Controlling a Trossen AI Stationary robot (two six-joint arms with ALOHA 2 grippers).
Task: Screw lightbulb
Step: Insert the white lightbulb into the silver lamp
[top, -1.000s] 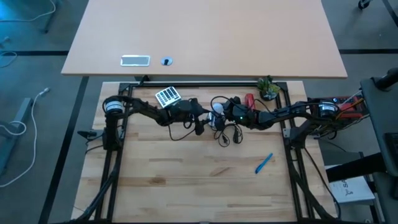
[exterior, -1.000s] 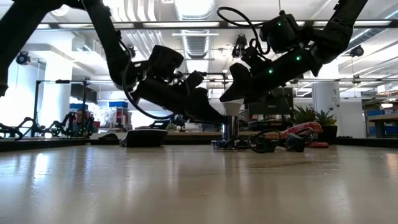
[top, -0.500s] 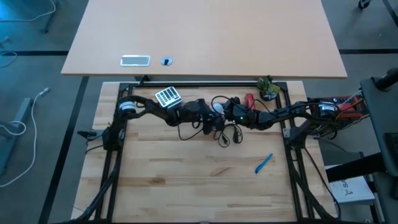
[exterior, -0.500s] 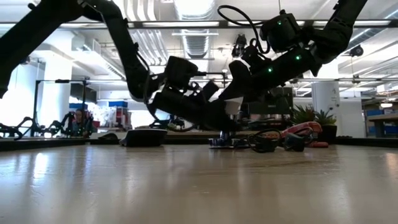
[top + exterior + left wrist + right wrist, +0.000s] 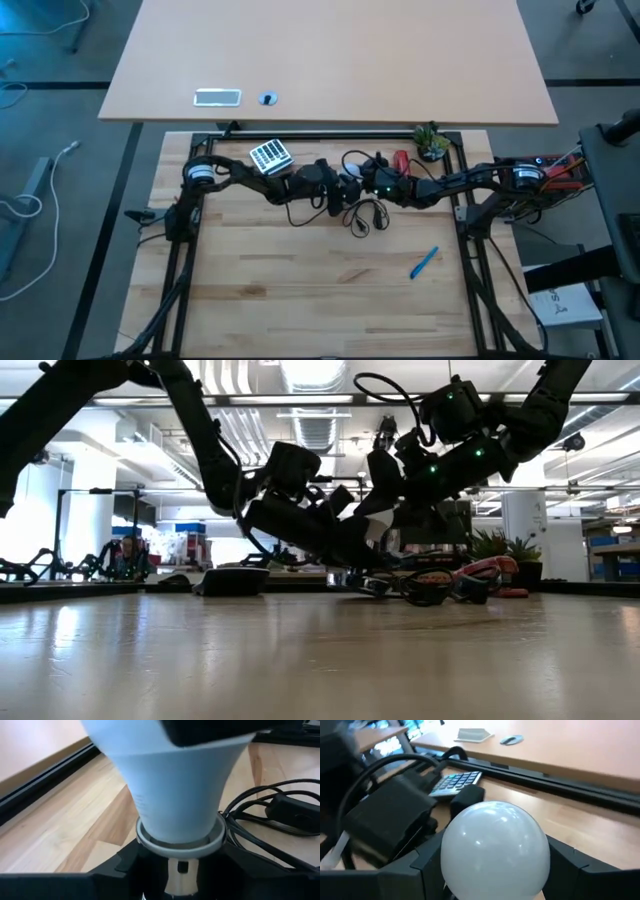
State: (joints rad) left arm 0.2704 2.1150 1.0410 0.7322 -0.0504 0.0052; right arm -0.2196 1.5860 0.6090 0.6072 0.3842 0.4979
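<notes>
Meeting near the far middle of the wooden table [image 5: 300, 280], both arms converge on the lightbulb [image 5: 495, 851], which stands upright with its narrow end down in a pale ring [image 5: 180, 844]. The right gripper [image 5: 492, 870] is clamped on its white globe. The left gripper [image 5: 175, 865] flanks the ring below; whether it grips I cannot tell.

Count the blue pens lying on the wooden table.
1. A single blue plastic pen lies on the light wooden table, toward its right side, apart from both arms. Others could hide beneath the arms.
</notes>
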